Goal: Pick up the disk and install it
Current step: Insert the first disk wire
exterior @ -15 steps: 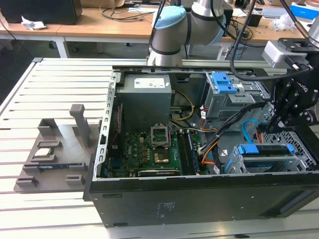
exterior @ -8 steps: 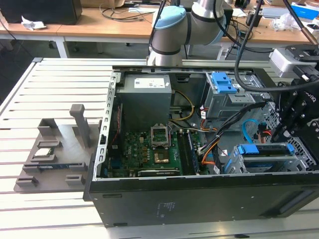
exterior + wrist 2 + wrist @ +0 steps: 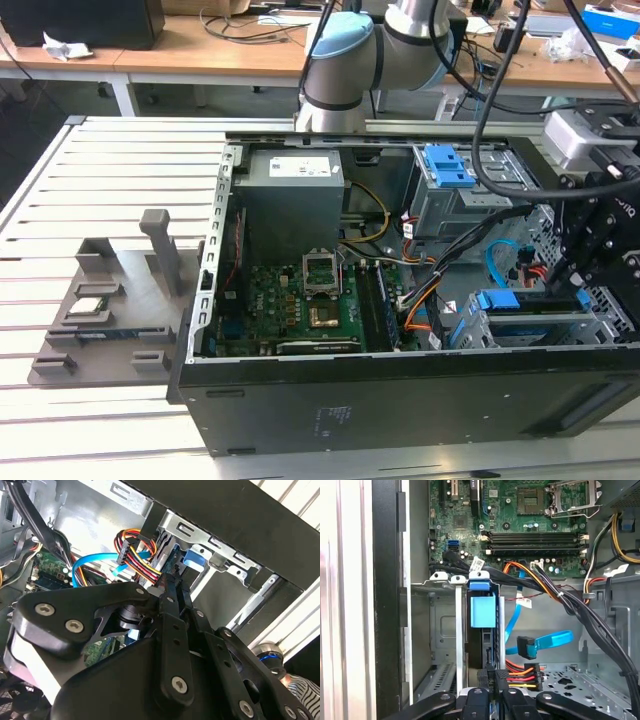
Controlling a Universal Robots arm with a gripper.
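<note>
The disk [image 3: 512, 300] sits in the metal drive cage [image 3: 600, 325] at the exterior view's right end of the open computer case, its bright blue carrier bracket showing. In the first wrist view the disk [image 3: 482, 611] stands edge-on in its slot, blue tab outward. My black gripper [image 3: 573, 290] is right at the disk's cable end. In both wrist views the gripper [image 3: 492, 674] [image 3: 175, 582] has its fingers drawn together, their tips against the end of the disk [image 3: 194, 559]. Whether anything thin is pinched between them is hidden.
A red-yellow-black power plug [image 3: 522, 676] and a blue data cable [image 3: 545, 641] hang beside the fingers. A thick black cable bundle [image 3: 580, 612] crosses the case. The motherboard [image 3: 310, 300] and power supply [image 3: 295, 195] lie toward the exterior view's left. A grey fixture [image 3: 100, 315] stands outside.
</note>
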